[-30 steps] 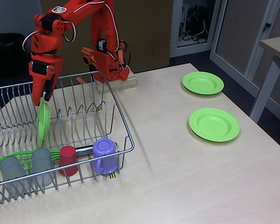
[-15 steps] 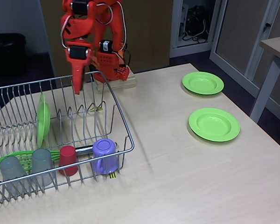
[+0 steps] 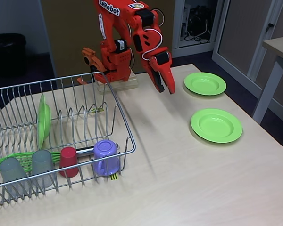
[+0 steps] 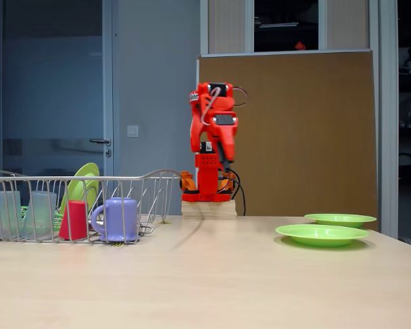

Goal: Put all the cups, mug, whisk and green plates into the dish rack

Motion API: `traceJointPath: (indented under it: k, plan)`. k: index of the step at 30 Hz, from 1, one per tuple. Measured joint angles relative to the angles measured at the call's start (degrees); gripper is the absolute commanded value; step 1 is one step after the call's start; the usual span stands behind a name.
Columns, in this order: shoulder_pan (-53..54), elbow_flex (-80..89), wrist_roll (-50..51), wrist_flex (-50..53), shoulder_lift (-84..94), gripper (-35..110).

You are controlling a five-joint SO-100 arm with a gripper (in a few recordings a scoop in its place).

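white lettering "lerobot" runs along the upper link of the red arm (image 3: 114, 21).

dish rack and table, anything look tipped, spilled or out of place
Nothing stands out. In the rack one green plate stands on edge between prongs, and the cups and mug sit along the front. Two plates lie flat on the table, not yet racked. No spills or damage.
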Motion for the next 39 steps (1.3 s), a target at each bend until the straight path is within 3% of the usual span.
traceJointPath:
  k: [12,24,39]
  plan:
    - [-20.1,-5.1,17.4,-15.1,-24.0,35]
    - [-24.2,-8.8,24.9,-29.1,-40.4,35]
    - [-23.8,-15.0,26.3,-34.4,-50.3,32]
